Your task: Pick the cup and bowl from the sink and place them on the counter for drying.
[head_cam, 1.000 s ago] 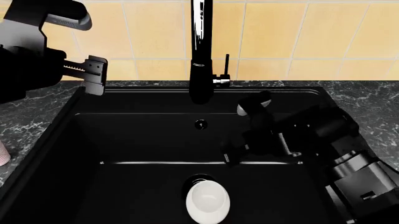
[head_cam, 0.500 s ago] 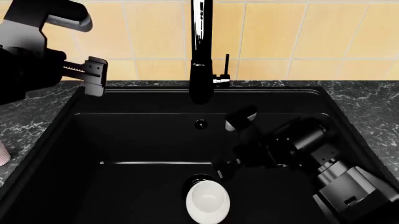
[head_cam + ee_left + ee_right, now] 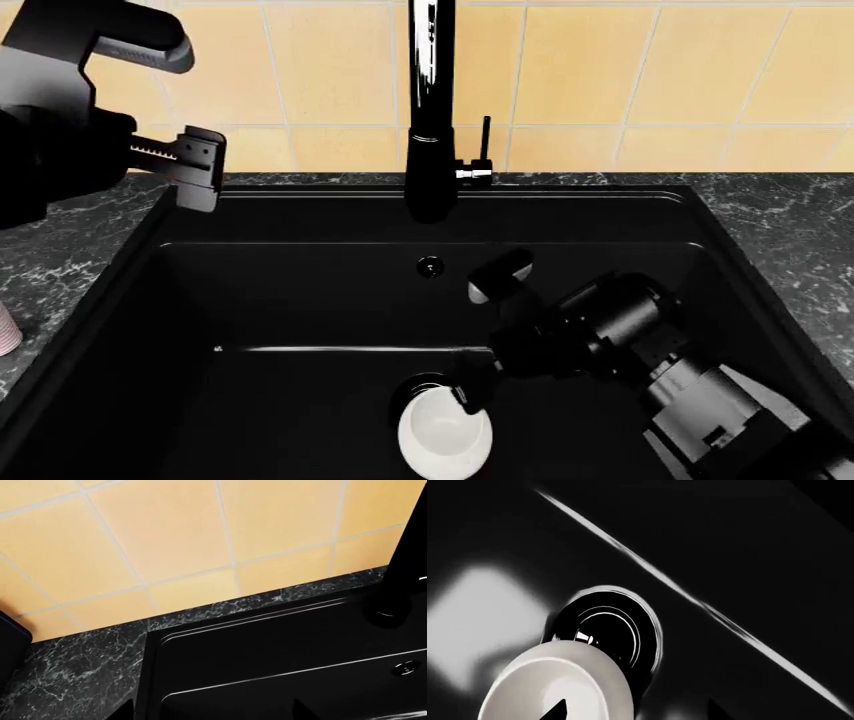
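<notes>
Down in one sink [image 3: 267,300], one bowl [image 3: 445,435], one drain [image 3: 610,627]

Sink [image 3: 187,300]: matte black basin, smooth, looks like composite or coated metal; only thin highlights along its inner ledges. Drain [image 3: 617,630]: glossier black ring with bright specular edges. Faucet [image 3: 430,110]: high-gloss black, mirror-like white streaks, with a small chrome-looking fitting at the lever. Bowl [image 3: 445,432]: glossy white, ceramic-like, smooth. Counter [image 3: 73,665]: dark grey-black marble look with white veining, low sheen. Wall tiles [image 3: 167,540]: smooth pale orange, satin finish, light grout lines. Right gripper [image 3: 478,335]: matte black plastic-like casing; the arm behind it has grey metal-looking segments. Left gripper [image 3: 200,170]: matte black plastic-like fingers.
</notes>
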Robot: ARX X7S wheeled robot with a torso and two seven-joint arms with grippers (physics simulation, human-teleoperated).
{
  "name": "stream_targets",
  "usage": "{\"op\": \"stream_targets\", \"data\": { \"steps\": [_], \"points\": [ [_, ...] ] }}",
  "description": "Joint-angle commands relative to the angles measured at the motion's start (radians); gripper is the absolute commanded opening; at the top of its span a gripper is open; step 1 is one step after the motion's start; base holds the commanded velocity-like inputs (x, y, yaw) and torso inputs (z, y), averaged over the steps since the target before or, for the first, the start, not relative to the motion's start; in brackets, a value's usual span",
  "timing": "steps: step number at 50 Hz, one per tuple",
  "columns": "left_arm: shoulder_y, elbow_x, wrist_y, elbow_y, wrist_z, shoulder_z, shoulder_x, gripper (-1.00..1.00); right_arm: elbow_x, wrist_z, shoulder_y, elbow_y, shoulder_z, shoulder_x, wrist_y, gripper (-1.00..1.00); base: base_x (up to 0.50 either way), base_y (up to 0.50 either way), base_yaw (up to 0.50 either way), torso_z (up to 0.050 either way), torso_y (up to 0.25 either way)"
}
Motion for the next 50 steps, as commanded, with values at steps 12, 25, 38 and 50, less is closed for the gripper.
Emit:
{"op": "stream_targets", "data": {
  "steps": [12,25,38,50],
  "points": [
    [0.022,-0.034,0.025,0.028,-0.02,-0.001,-0.025,1.0,-0.069,-0.086,-0.038,0.173,-0.075,-0.078,-0.116,1.0,0.0,0.0,0.0,0.0,0.0],
    [0.02,-0.056,0.027,0.034,-0.036,0.006,-0.018,1.0,-0.095,-0.131,-0.059,0.285,-0.093,-0.117,-0.19,1.0,0.0,0.0,0.0,0.0,0.0],
    [0.014,-0.063,0.036,0.026,-0.031,0.008,-0.02,1.0,-0.11,-0.159,-0.062,0.345,-0.107,-0.145,-0.222,1.0,0.0,0.0,0.0,0.0,0.0],
    [0.021,-0.064,0.047,0.038,-0.037,0.012,-0.028,1.0,-0.097,-0.112,-0.06,0.248,-0.096,-0.106,-0.192,-1.0,0.0,0.0,0.0,0.0,0.0]
  ]
}}
